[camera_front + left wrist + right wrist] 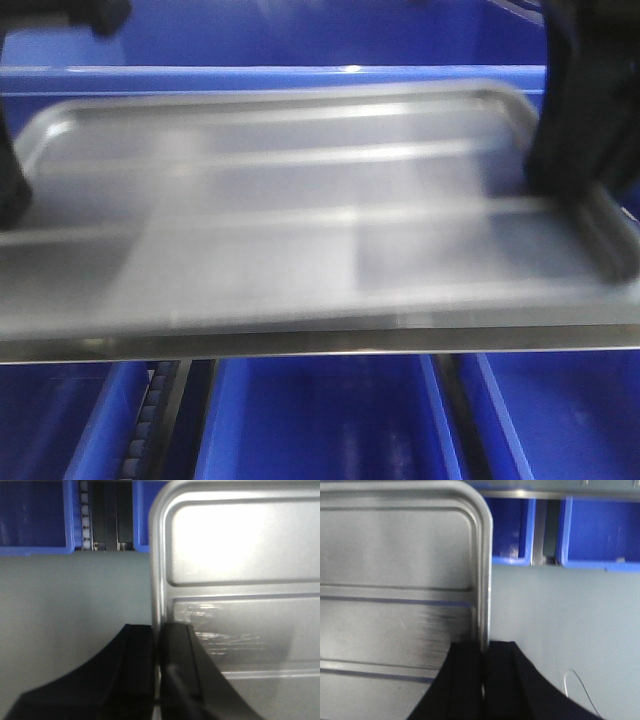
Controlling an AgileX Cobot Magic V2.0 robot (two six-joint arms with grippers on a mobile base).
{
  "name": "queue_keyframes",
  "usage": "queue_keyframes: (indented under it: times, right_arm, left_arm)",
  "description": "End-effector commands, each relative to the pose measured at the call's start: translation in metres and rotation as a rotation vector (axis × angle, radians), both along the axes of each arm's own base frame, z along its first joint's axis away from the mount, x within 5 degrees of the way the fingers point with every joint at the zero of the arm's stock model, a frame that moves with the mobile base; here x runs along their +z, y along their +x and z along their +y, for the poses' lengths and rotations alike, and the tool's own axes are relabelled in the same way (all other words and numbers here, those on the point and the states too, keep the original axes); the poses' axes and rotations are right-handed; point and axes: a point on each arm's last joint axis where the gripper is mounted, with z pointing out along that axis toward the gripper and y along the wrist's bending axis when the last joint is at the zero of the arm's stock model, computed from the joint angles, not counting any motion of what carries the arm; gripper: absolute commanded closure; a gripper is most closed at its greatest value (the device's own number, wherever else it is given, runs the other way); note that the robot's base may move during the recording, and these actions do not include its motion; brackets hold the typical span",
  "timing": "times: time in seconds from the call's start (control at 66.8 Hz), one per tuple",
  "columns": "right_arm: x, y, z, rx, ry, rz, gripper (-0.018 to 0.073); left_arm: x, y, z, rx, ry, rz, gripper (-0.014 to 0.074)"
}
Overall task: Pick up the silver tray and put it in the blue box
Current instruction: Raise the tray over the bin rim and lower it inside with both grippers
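Note:
The silver tray (pixel 300 220) fills the front view, held level in the air and blurred. My left gripper (pixel 156 630) is shut on the tray's left rim (pixel 156 580), one finger on each side. My right gripper (pixel 484 647) is shut on its right rim (pixel 484 580). In the front view the left gripper (pixel 10 195) and the right gripper (pixel 575 165) show as dark shapes at the tray's two ends. The blue box (pixel 300 45) lies behind the tray, with its long rim (pixel 200 72) just beyond the tray's far edge.
Smaller blue bins (pixel 320 420) stand below the tray's near edge, with a dark gap and a ribbed strip (pixel 150 420) between them. Both wrist views show a grey surface (pixel 75 605) beneath the tray and blue bins (pixel 600 530) at the far side.

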Motion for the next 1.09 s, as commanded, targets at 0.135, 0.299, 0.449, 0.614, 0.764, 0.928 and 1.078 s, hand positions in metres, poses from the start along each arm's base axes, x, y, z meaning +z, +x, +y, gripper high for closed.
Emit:
queue_keyframes:
  times: [0.135, 0.299, 0.449, 0.614, 0.764, 0.928, 1.078]
  right_arm:
    - [0.065, 0.026, 0.007, 0.089, 0.173, -0.224, 0.0507]
    - [0.092, 0.05, 0.011, 0.096, 0.187, -0.288, 0.0507]
    - [0.108, 0.074, 0.017, 0.091, 0.205, -0.357, 0.0507]
    - [0.113, 0.105, 0.022, 0.087, 0.199, -0.401, 0.0507]
    - [0.111, 0.137, 0.022, 0.071, 0.201, -0.454, 0.0507]
    - [0.1, 0.166, 0.02, 0.04, 0.208, -0.494, 0.0507]
    - [0.091, 0.179, 0.016, 0.019, 0.199, -0.496, 0.0507]
  left_arm:
    - [0.067, 0.027, -0.002, -0.101, -0.24, -0.235, 0.0607]
    - [0.09, 0.052, 0.0, -0.133, -0.224, -0.315, 0.0607]
    - [0.11, 0.08, -0.005, -0.119, -0.255, -0.407, 0.0607]
    - [0.12, 0.112, -0.01, -0.13, -0.259, -0.469, 0.0606]
    - [0.119, 0.142, -0.011, -0.091, -0.254, -0.503, 0.0602]
    - [0.11, 0.166, -0.009, -0.061, -0.259, -0.54, 0.0602]
    - [0.099, 0.181, -0.002, -0.028, -0.222, -0.523, 0.0603]
